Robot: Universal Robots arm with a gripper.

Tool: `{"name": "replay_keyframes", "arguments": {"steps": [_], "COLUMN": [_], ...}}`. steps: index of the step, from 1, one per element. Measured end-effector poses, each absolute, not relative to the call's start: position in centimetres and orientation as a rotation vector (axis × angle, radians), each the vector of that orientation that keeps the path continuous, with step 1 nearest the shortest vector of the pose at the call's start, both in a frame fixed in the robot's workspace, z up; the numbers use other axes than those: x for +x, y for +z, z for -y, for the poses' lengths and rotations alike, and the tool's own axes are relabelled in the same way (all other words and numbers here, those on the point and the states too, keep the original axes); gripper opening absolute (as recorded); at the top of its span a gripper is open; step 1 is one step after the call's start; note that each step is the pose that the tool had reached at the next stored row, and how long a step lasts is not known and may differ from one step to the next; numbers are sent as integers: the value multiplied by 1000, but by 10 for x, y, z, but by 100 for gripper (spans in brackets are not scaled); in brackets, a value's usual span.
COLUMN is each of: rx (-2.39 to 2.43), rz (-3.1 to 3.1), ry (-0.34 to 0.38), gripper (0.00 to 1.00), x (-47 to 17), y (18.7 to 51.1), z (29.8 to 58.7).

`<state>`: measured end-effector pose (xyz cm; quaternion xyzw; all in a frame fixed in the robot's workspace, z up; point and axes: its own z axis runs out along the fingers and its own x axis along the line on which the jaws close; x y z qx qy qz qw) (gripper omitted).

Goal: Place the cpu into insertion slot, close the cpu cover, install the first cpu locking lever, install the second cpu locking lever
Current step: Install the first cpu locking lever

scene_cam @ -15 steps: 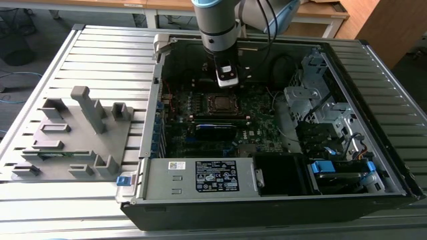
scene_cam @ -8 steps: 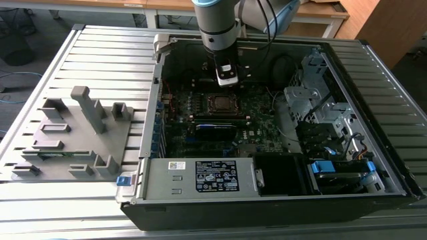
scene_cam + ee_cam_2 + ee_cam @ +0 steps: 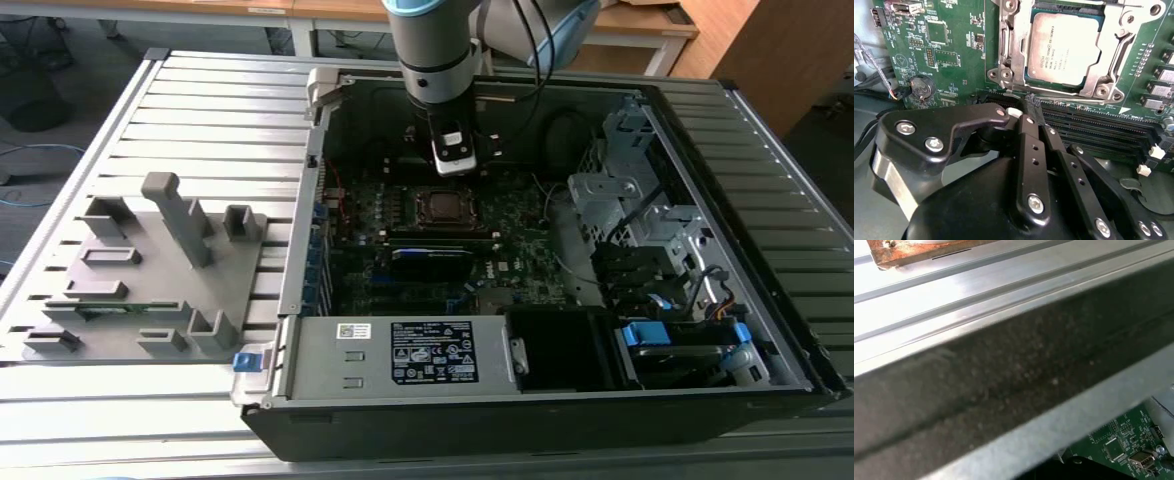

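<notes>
While the arm hangs vertically inside the case, we see the tool (image 3: 1033,107) pinched closed, holding nothing.
In the second wrist view the cpu (image 3: 1063,47) sits under the cpu cover (image 3: 1019,37).

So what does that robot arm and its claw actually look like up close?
The arm is a round grey tube with a light blue band near its top and a black section lower down, ending in a small white block. Black cables loop beside it. In the second wrist view the gripper is matte black, built of flat linked bars fastened with silver screws, narrowing to slim black fingers.
</notes>
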<state>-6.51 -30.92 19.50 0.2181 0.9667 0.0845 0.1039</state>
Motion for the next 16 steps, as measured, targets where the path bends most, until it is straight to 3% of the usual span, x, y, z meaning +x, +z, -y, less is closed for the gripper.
{"name": "replay_keyframes", "arguments": {"steps": [16], "rx": [757], "rz": [-2817], "ry": [236], "gripper": [11], "x": [-65], "y": [195], "z": [307]}}
